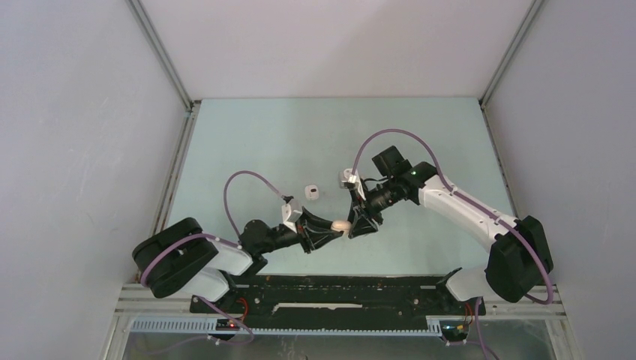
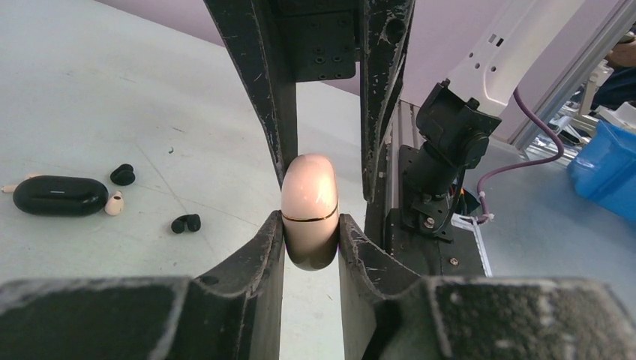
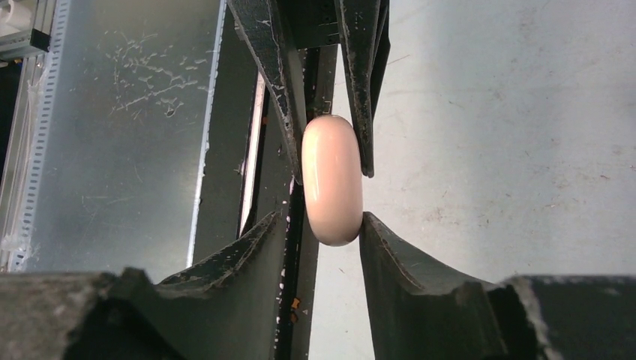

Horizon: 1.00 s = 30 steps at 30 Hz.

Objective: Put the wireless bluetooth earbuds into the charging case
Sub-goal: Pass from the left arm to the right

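A closed pink charging case [image 2: 309, 202] with a thin gold seam is held above the table, my left gripper [image 2: 311, 229] shut on its lower end. My right gripper [image 3: 322, 221] straddles the same case [image 3: 332, 180] from the opposite side: one finger touches it and the other stands a little off, so it is open. From the top view the two grippers meet at the case [image 1: 341, 224], left [image 1: 332, 228] and right [image 1: 352, 223]. Two black earbuds [image 2: 122, 174] [image 2: 186, 223] and a pale one [image 2: 114, 202] lie on the table.
A closed black case [image 2: 60, 195] lies beside the loose buds. A small white case [image 1: 311, 193] sits on the table behind the grippers. The metal rail of the arm bases [image 3: 112, 135] runs along the near edge. A blue bin [image 2: 604, 161] stands off the table.
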Motion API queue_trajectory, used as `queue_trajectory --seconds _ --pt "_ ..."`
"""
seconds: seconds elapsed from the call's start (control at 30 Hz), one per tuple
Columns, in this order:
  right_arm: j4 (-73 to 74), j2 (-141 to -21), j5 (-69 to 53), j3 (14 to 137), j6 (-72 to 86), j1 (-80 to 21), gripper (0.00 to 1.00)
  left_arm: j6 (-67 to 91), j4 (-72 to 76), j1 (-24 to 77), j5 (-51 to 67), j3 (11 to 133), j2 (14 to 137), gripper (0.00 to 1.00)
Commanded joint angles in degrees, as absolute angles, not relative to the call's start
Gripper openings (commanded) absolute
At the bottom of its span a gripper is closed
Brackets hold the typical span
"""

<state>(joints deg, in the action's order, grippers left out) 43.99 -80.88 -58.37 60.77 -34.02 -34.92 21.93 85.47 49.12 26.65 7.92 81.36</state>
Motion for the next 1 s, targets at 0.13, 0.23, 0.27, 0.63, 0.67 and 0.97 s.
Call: queue_trajectory --seconds 0.13,0.23,0.27,0.63,0.67,0.97 --pt "42.54 -80.06 -58.11 61.74 -34.34 -35.27 0.32 19.63 84.19 50.16 26.84 10.13 82.34 0.11" --pt "42.87 -79.68 -57.69 61.79 -34.93 -35.25 0.24 19.51 83.47 50.30 26.92 10.37 82.52 0.17" --pt "42.93 -79.39 -57.18 61.79 -35.22 -35.29 0.20 19.45 82.71 50.32 27.02 10.63 82.59 0.22" --pt "50.42 -74.27 -45.56 65.85 -42.03 -36.71 0.06 14.42 71.46 51.15 27.96 12.78 79.90 0.35" --pt "51.13 -74.17 -44.25 66.46 -42.35 -37.40 0.06 14.49 71.80 51.20 28.61 12.88 80.30 0.34" --pt "51.83 -75.92 -42.07 66.91 -41.78 -40.16 0.06 13.98 74.13 53.24 28.17 12.62 81.20 0.40"
